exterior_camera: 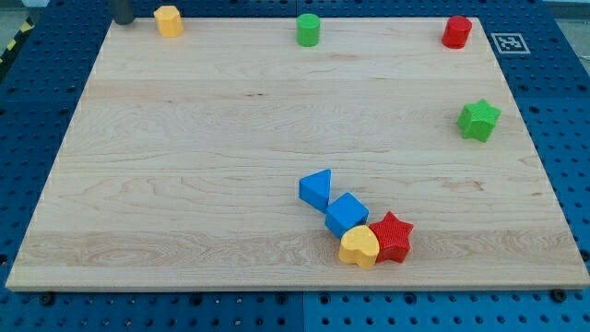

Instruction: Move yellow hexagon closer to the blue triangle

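Note:
The yellow hexagon (169, 20) sits at the top left corner of the wooden board (184, 166). The blue triangle (315, 189) lies at lower centre, far from it. My tip (123, 20) is a dark rod end at the view's top left, just left of the yellow hexagon, with a small gap between them.
A blue cube (347, 214) touches the blue triangle's lower right. A yellow heart (359, 247) and a red star (392, 237) sit just below the cube. A green cylinder (308, 29) is at top centre, a red cylinder (456, 31) at top right, a green star (478, 120) at right.

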